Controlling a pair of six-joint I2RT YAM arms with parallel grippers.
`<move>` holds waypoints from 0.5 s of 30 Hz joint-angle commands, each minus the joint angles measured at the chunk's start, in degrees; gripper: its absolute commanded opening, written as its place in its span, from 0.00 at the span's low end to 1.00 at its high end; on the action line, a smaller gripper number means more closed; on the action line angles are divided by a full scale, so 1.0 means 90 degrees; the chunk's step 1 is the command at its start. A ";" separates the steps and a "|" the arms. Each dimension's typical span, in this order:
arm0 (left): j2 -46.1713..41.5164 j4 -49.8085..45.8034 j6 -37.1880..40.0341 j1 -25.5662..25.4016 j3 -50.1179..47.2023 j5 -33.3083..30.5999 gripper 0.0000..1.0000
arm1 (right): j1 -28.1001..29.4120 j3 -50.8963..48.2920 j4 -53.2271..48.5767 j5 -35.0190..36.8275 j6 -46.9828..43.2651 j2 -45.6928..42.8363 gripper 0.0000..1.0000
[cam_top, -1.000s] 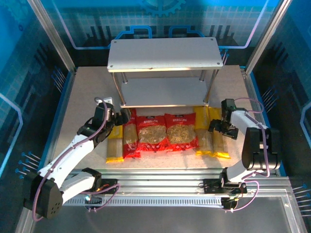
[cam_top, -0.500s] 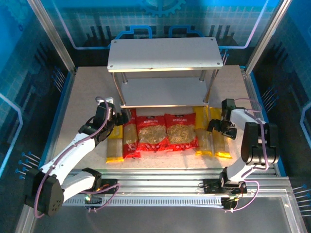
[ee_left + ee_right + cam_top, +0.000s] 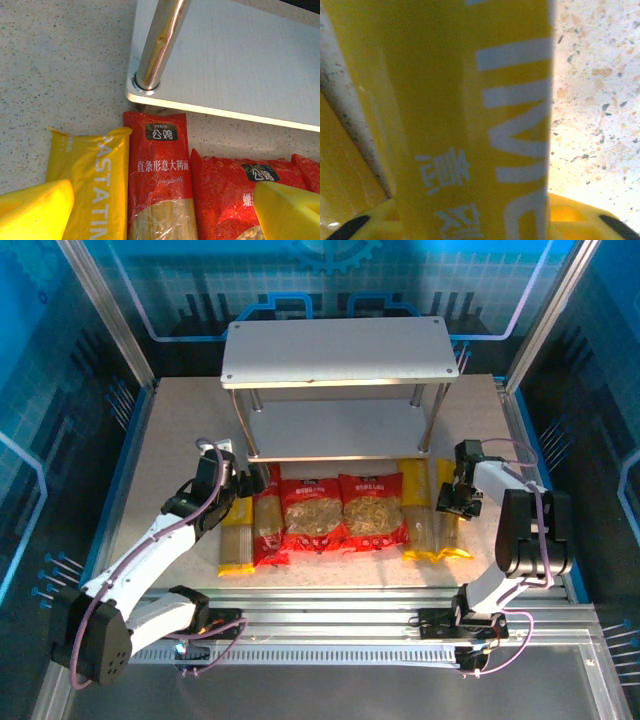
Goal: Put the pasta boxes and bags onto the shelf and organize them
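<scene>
From the top I see the shelf (image 3: 335, 350) at upper centre, with bags (image 3: 345, 510) and packs (image 3: 237, 535) in a row just below it. The left gripper (image 3: 243, 483) hangs over the row's left end, and the right gripper (image 3: 452, 502) over a yellow pack (image 3: 453, 542) at right.

Left wrist: the fingers (image 3: 35, 207) are apart above a red pack (image 3: 160, 190).

Right wrist: the yellow pack lies between the fingers (image 3: 570, 220). I cannot tell if they clamp it.

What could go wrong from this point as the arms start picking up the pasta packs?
1. The right hand sits low over the rightmost yellow pack, with the next yellow pack close beside it; a finger may catch or drag that neighbour.
2. The open left hand hovers above the red spaghetti pack and the leftmost yellow pack, near the shelf leg; it might pinch both packs or bump the leg.
</scene>
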 commanded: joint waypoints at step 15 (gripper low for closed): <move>-0.0019 -0.0009 0.0126 0.0054 0.0458 0.0098 0.93 | 0.1424 0.0838 -0.1677 0.0600 0.0018 -0.2861 0.11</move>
